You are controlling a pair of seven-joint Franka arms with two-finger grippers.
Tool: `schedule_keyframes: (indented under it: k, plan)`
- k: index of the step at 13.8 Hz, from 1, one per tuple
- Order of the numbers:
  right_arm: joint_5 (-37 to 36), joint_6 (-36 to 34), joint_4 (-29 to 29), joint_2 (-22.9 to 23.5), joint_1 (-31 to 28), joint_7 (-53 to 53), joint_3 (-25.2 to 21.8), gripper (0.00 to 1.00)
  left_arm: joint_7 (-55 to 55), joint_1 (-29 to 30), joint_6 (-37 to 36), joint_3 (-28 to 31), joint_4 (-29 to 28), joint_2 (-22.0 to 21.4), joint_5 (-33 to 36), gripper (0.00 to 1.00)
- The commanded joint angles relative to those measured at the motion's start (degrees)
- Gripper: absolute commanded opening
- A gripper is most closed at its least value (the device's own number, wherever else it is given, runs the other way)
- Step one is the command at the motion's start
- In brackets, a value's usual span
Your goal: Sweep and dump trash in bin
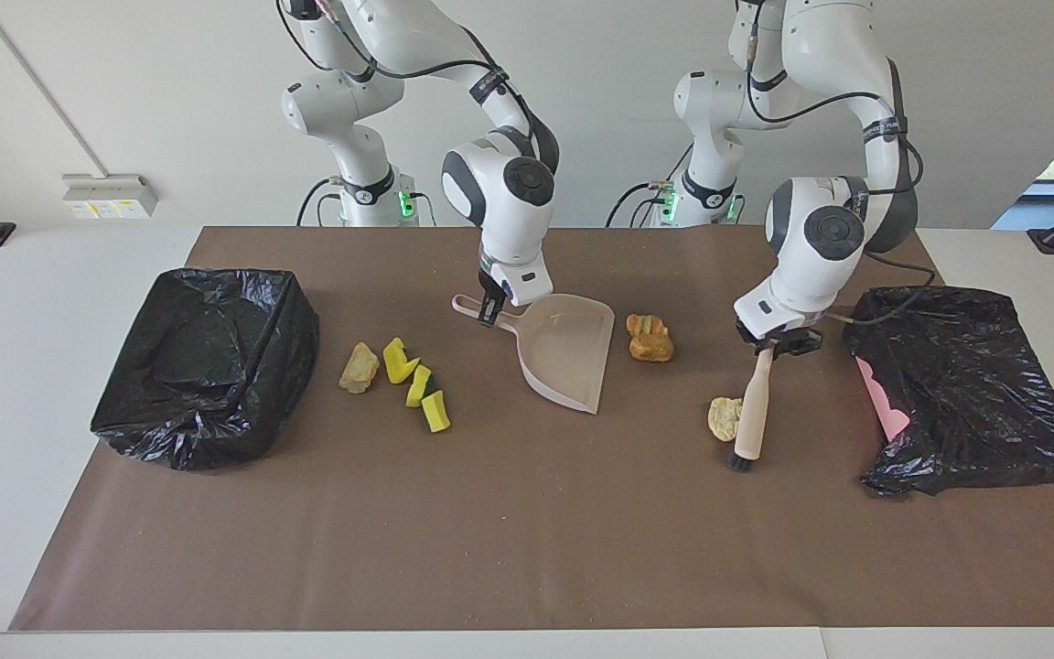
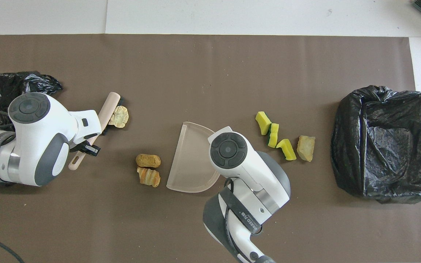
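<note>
Left gripper (image 1: 777,346) is clamped on the handle of the pale wooden hand brush with black bristles (image 1: 750,421), head angled down to the brown table mat (image 1: 527,540). The bristle end sits touching, or just beside, a pale tan crumbly lump (image 1: 724,418), on the side of it toward the left arm's end of the table; looks set to push the lump toward the pan.

Right gripper (image 1: 489,311) is closed on the handle of the beige plastic dustpan (image 1: 566,357), which sits mid-table, tilted lip-down, open edge toward the left arm's end. Holding it steady there likely makes it the catch point for swept pieces.

Trash, all on the mat and none in the pan:
- two orange-brown bread-like pieces (image 1: 650,337), touching each other, just beside the dustpan, between it and the brush
- three yellow sponge wedges (image 1: 417,384), one green-backed, in a short row on the dustpan's side toward the right arm's end
- a second tan lump (image 1: 359,368) just beside the wedges

Two bins: a black-bagged bin (image 1: 207,361) at the right arm's end near the wedges, and another black bag with a pink edge showing (image 1: 966,384) at the left arm's end. Dumping not yet begun.
</note>
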Motion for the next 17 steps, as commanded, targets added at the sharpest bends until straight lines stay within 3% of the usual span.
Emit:
schedule_keyframes:
  k: [1, 5, 9, 15, 17]
  plan:
    - [-1.37, 1.38, -1.52, -0.89, -0.06, 1.63, 0.44, 0.0, 3.18, -2.35, -2.78, -0.65, -5.06, -4.45, 0.9, 0.0]
    - [-1.37, 1.38, -1.52, -0.89, -0.14, 1.63, 0.44, 0.0, 1.87, -7.9, -8.41, -0.74, -8.41, -7.7, -0.67, 0.0]
    - [-1.37, 1.29, -1.52, -0.8, -0.14, 1.45, 0.44, 0.0, -5.32, -10.28, -12.62, -0.83, -4.03, -7.53, -5.32, 0.0]
    - [-1.37, 1.29, -1.52, -0.8, -0.14, 1.36, 0.44, 0.0, -30.53, -14.58, -22.2, -1.18, -5.25, -12.8, -5.34, 0.0]
    - [-1.37, 1.29, -1.52, -0.8, -0.14, 1.36, 0.44, 0.0, -44.29, -15.72, -21.52, -1.35, -8.13, -14.64, -5.42, 0.0]
